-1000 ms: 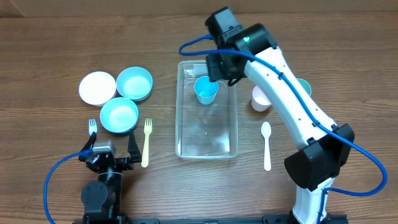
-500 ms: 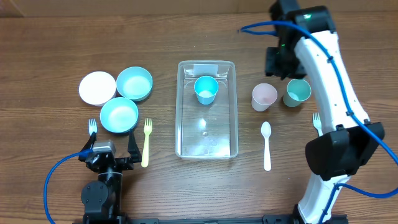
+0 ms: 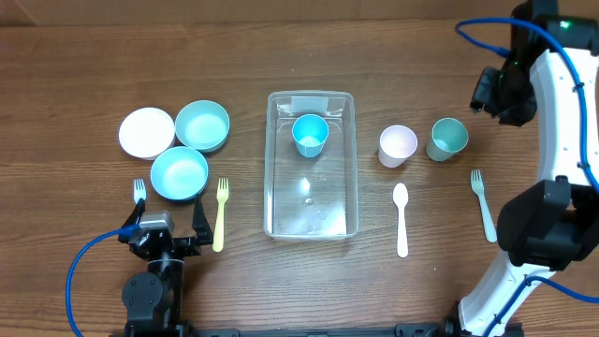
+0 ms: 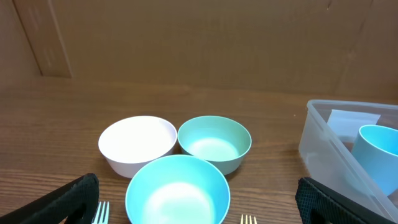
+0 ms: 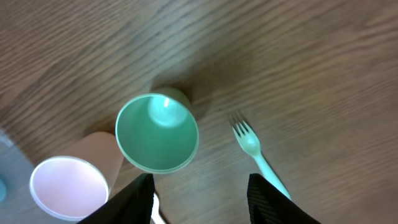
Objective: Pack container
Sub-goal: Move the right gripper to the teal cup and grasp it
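Observation:
The clear plastic container (image 3: 281, 178) stands mid-table with a blue cup (image 3: 310, 134) upright in its far end. My right gripper (image 3: 490, 94) hovers high at the far right, beyond the green cup (image 3: 447, 139) and pink cup (image 3: 398, 146). In the right wrist view it (image 5: 202, 205) is open and empty, with the green cup (image 5: 158, 132) just ahead of its fingers. My left gripper (image 3: 164, 223) rests open at the near left. The left wrist view shows the gripper (image 4: 199, 211) facing the bowls, with the container (image 4: 323, 146) at the right edge.
A white bowl (image 3: 147, 131) and two teal bowls (image 3: 202, 125) (image 3: 179, 173) sit left of the container. A pale blue fork (image 3: 138, 192) and a yellow fork (image 3: 221, 213) lie near the left gripper. A white spoon (image 3: 401, 220) and a teal fork (image 3: 483, 204) lie at right.
My right arm has swung from over the container's far end out to the far right, leaving the blue cup standing in the container. The left arm has not moved.

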Motion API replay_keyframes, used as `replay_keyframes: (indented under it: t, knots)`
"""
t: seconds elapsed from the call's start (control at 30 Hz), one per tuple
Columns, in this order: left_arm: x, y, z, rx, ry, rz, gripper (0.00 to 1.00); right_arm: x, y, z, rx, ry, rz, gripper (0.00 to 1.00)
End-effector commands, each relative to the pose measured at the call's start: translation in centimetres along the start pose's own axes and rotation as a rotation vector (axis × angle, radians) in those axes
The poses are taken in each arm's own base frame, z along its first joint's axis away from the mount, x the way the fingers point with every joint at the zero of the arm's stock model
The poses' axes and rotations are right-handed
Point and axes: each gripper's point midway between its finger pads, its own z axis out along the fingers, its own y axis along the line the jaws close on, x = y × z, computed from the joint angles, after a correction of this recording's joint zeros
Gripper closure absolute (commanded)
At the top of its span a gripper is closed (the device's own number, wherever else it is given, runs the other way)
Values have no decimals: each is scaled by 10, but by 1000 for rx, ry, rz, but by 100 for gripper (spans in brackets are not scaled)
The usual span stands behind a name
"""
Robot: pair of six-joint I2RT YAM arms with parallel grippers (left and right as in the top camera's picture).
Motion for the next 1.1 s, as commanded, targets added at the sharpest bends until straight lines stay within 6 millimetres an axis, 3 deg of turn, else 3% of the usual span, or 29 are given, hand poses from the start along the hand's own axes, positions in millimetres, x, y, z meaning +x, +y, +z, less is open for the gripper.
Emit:
replay_keyframes:
  t: [0.0,0.27,0.77,0.93,1.07]
  knots:
    - [-2,4,0,-20,-12,24,0,10,1,24,-7,35,-15,50]
    - [-2,4,0,-20,-11,24,0,26,3,81,-14,82,-43,50]
    - [-2,4,0,-20,-12,24,0,30,9,104,-50,80,-55,57]
    - [-2,4,0,-20,-12,24,0,30,10,104,-58,78,-54,96]
    - [-2,5,0,-21,-12,24,0,27,10,99,-60,73,-54,96]
